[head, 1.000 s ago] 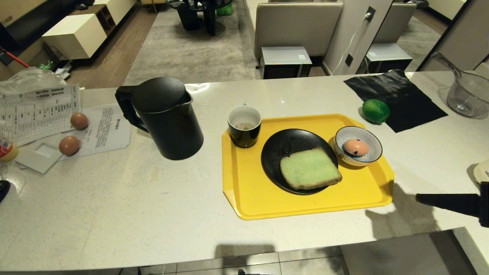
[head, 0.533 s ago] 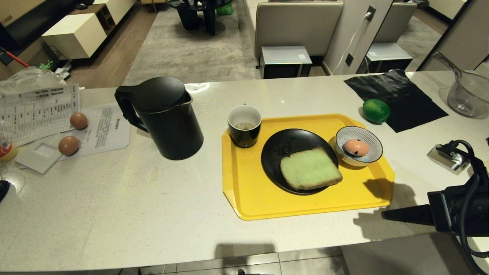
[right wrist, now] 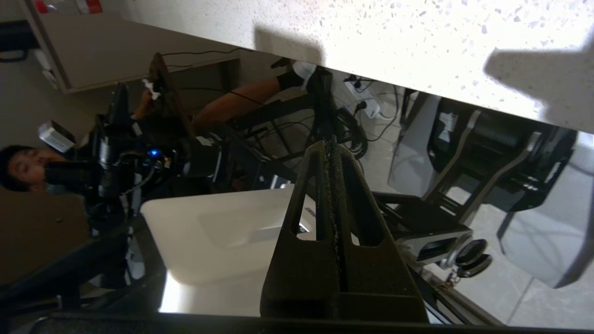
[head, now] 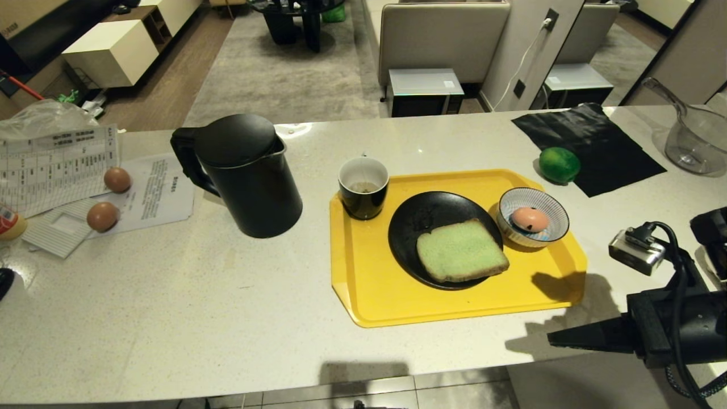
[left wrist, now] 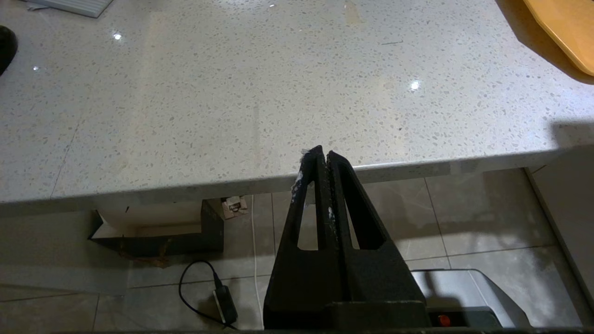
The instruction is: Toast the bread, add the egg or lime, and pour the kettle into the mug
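The bread (head: 461,250) lies on a black plate (head: 420,218) on the yellow tray (head: 375,284). The mug (head: 363,187) stands at the tray's far left corner. An egg (head: 529,218) rests in a striped bowl (head: 533,216) on the tray's right side. The lime (head: 559,164) sits on the counter beyond the tray. The kettle (head: 244,173) stands left of the tray with its lid down. My right gripper (head: 551,340) is shut and empty at the counter's front edge, right of the tray. My left gripper (left wrist: 323,155) is shut and empty, just below the front edge.
Two brown eggs (head: 117,179) (head: 103,216) lie on papers (head: 57,170) at the far left. A black cloth (head: 590,142) and a glass jug (head: 693,142) sit at the back right. Bare counter (head: 170,307) lies in front of the kettle.
My right arm has swung in from the right edge, its gripper tip moving left and toward the front edge of the counter. Nothing on the counter moved.
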### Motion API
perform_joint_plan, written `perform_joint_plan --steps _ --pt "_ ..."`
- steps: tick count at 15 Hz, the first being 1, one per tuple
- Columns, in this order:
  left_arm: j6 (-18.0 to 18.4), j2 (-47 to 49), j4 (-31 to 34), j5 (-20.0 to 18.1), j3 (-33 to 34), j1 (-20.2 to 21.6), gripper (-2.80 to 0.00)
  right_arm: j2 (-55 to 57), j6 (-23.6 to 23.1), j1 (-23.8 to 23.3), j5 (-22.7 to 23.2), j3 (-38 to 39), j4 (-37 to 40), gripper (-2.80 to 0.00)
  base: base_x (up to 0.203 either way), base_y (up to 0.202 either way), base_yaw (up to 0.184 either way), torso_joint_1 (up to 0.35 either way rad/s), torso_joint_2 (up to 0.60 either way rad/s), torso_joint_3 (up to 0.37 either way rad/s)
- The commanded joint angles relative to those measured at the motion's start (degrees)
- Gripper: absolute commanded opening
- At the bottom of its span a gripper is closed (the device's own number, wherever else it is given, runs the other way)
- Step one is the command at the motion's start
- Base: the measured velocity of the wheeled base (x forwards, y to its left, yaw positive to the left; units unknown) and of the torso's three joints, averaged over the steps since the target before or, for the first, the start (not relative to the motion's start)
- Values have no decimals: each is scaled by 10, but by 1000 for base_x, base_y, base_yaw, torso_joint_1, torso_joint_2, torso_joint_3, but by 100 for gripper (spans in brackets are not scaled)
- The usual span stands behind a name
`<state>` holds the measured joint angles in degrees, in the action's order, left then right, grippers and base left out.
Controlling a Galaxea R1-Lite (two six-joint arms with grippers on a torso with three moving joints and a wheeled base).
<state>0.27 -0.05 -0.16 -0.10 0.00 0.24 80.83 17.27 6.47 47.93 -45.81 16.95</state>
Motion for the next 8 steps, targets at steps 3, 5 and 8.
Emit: perform_joint_plan --steps 3,5,8 --pt "0 0 0 0 0 0 -280 23 26 0 4 -27 0 -280 0 0 0 0 0 0" --pt "0 0 0 0 0 0 -280 24 52 0 -9 -40 -3 -280 0 0 0 0 0 0" --pt "0 0 0 0 0 0 -280 14 49 0 -63 -78 -7 -280 0 0 0 0 0 0"
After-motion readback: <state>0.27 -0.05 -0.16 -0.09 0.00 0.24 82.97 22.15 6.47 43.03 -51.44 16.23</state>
